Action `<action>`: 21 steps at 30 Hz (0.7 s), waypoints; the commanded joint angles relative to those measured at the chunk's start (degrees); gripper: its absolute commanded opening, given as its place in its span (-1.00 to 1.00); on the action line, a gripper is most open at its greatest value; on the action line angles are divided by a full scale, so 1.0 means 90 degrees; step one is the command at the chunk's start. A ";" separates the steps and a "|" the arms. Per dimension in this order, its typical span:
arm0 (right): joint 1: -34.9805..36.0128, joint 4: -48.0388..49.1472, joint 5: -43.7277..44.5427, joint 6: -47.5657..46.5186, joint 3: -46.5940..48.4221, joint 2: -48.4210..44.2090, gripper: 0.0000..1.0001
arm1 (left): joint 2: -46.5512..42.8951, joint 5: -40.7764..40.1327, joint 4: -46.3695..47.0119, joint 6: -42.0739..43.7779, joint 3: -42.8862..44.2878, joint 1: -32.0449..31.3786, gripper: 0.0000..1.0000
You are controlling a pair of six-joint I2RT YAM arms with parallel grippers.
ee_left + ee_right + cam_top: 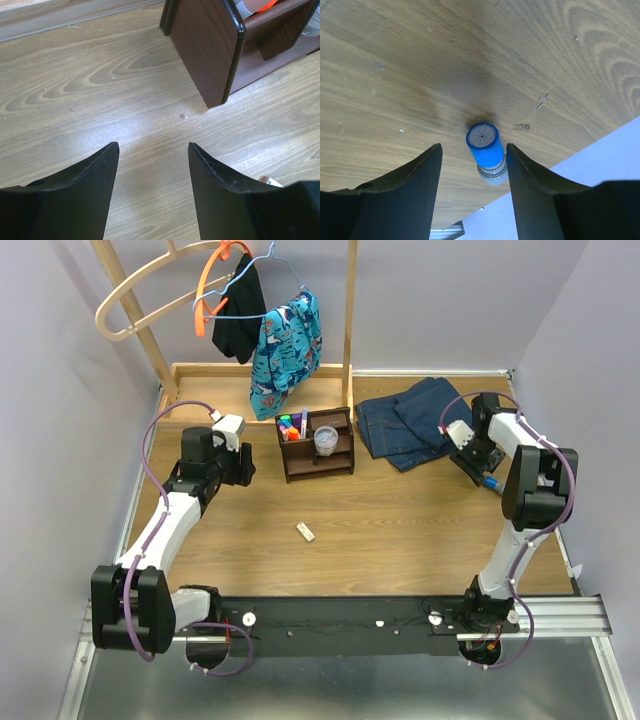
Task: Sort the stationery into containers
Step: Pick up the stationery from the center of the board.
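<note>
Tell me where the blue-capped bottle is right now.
The bottle sits by the table's right edge, just nearer than the folded jeans in the top view; the right wrist view shows it between the right gripper's open fingers.

The left arm [165, 525], white links with black joints and a looping purple cable, rises from its base at the near edge of the wooden counter [400, 540]. It reaches up along the left edge toward the far left corner. Its black two-finger tool [152, 150] tilts down toward the counter, fingers [80, 190] spread wide apart. The matching right arm [505, 550] folds upward by the right edge, elbow high. Its tool [474, 150] hangs low over the counter close to that edge, fingers likewise parted.
</note>
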 commanded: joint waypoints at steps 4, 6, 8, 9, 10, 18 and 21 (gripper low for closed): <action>-0.0087 -0.0053 0.0206 -0.0137 0.0298 0.0252 0.22 | 0.0051 0.0176 0.0159 -0.0220 -0.0034 0.0074 0.33; -0.0087 -0.0062 0.0226 -0.0166 0.0327 0.0311 0.22 | 0.0071 0.0176 0.0169 -0.0230 -0.0034 0.0084 0.33; -0.0087 -0.0072 0.0246 -0.0205 0.0356 0.0398 0.20 | 0.0071 0.0186 0.0178 -0.0230 -0.0044 0.0084 0.33; -0.0087 -0.0111 0.0284 -0.0215 0.0376 0.0418 0.20 | 0.0061 0.0186 0.0188 -0.0230 -0.0054 0.0094 0.33; -0.0087 -0.0140 0.0294 -0.0234 0.0415 0.0447 0.19 | 0.0071 0.0186 0.0179 -0.0240 -0.0063 0.0103 0.33; -0.0087 -0.0472 0.0353 -0.0264 0.0737 0.0750 0.14 | 0.0041 0.0196 0.0237 -0.0289 -0.0171 0.0152 0.33; -0.0087 -0.0531 0.0402 -0.0332 0.0844 0.0828 0.14 | 0.0032 0.0196 0.0256 -0.0289 -0.0181 0.0162 0.33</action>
